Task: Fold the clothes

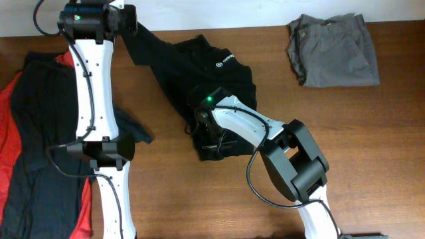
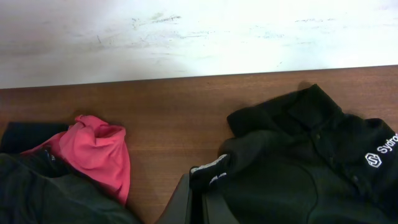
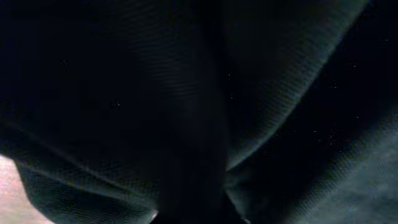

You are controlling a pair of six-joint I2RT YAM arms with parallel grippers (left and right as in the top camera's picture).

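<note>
A black polo shirt (image 1: 219, 70) with a white chest logo lies crumpled across the middle of the wooden table. My left gripper (image 1: 131, 30) is at the far left edge. It is shut on the shirt's sleeve cuff (image 2: 210, 173) and stretches that sleeve out to the upper left. In the left wrist view, its fingers (image 2: 200, 202) pinch the white-trimmed cuff. My right gripper (image 1: 211, 135) is down on the shirt's lower edge. The right wrist view is filled with black fabric (image 3: 186, 93) whose folds gather at the jaws.
A folded grey garment (image 1: 335, 50) lies at the far right. A pile of red and black clothes (image 1: 30, 126) covers the left side; its red cloth (image 2: 96, 149) shows beside my left gripper. A white wall runs behind the table's far edge (image 2: 186, 78).
</note>
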